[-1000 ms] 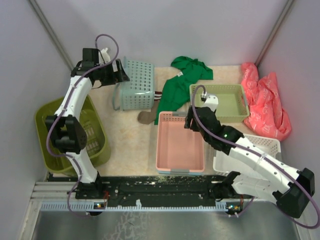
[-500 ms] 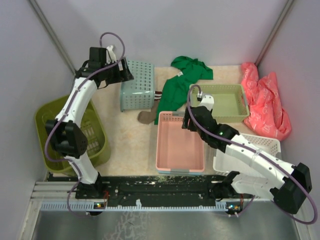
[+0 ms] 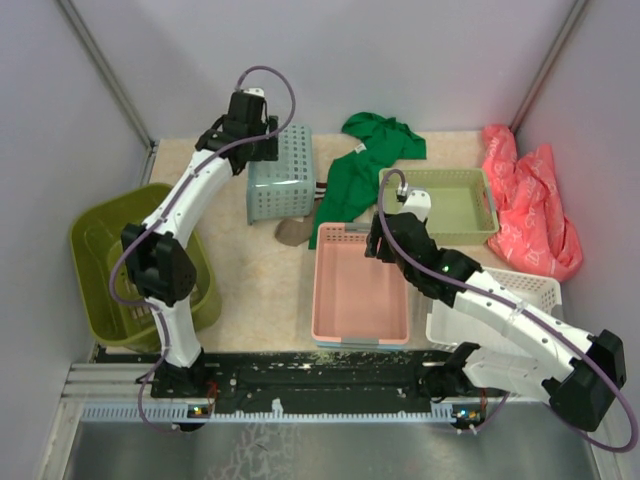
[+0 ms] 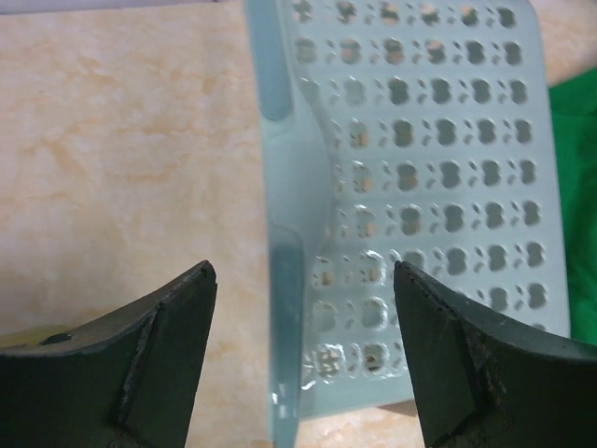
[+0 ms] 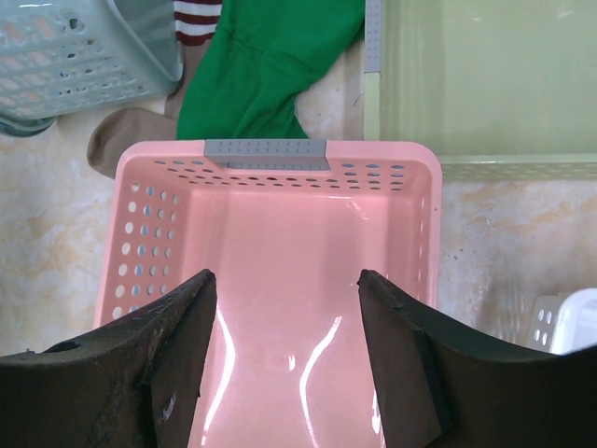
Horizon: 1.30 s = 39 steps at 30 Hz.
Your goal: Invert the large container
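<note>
The large container, an olive-green basket (image 3: 88, 238), stands open side up at the left edge of the table, beside the left arm's lower links. My left gripper (image 3: 258, 130) is far from it, at the back, over the teal basket (image 3: 280, 180). In the left wrist view my left gripper (image 4: 303, 280) is open, with an edge of the teal basket (image 4: 429, 187) between the jaws, not pinched. My right gripper (image 3: 385, 238) is open and empty above the pink tray (image 3: 322, 285); the right wrist view shows my right gripper (image 5: 284, 280) over the tray's inside (image 5: 149, 243).
A pale green tray (image 3: 440, 205) and a white basket (image 3: 520, 300) lie at the right. A green cloth (image 3: 365, 165), a brown sock (image 3: 292, 233) and a red-pink bag (image 3: 530, 200) lie at the back. Grey walls close in both sides.
My left gripper has turned, staying over the teal basket's left edge. The teal basket has shifted a little right. The right arm has hardly moved.
</note>
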Motion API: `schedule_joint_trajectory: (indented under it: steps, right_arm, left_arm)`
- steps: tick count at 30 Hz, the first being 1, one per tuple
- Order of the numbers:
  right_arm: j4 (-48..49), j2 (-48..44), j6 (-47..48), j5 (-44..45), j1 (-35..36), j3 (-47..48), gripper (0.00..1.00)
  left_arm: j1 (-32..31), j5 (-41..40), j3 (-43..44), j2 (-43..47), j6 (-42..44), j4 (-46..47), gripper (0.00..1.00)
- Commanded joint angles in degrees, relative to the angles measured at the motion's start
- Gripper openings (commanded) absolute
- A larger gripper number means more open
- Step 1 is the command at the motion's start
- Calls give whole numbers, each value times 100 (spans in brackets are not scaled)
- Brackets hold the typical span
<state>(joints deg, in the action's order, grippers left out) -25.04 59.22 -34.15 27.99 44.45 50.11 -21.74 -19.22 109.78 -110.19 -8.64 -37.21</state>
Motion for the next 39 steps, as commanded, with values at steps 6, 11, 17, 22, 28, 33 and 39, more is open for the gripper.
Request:
schedule_joint_trajectory:
  steps: [6, 11, 17, 22, 28, 33, 39]
  right_arm:
    - [108, -77, -16, 48, -32, 5, 63]
    - [75, -94, -14, 64, -32, 2, 63]
    - [52, -113, -14, 88, -32, -1, 63]
    - [46, -106, -8, 97, -30, 14, 63]
    - [68, -44, 9, 80, -32, 69, 63]
    - [67, -29, 8, 72, -32, 84, 63]
    - [51, -25, 7, 70, -31, 113, 63]
  left_arm:
    - [73, -780, 509, -448, 359, 260, 77]
    - [75, -598, 750, -692, 351, 248, 75]
    - [86, -715, 891, -909, 380, 243, 64]
    - [170, -580, 853, -912, 325, 254, 54]
    - [284, -382, 865, -908, 262, 278, 40]
    - [394, -161, 855, -919, 225, 256, 26]
    - [753, 584, 662, -768, -11, 374, 2]
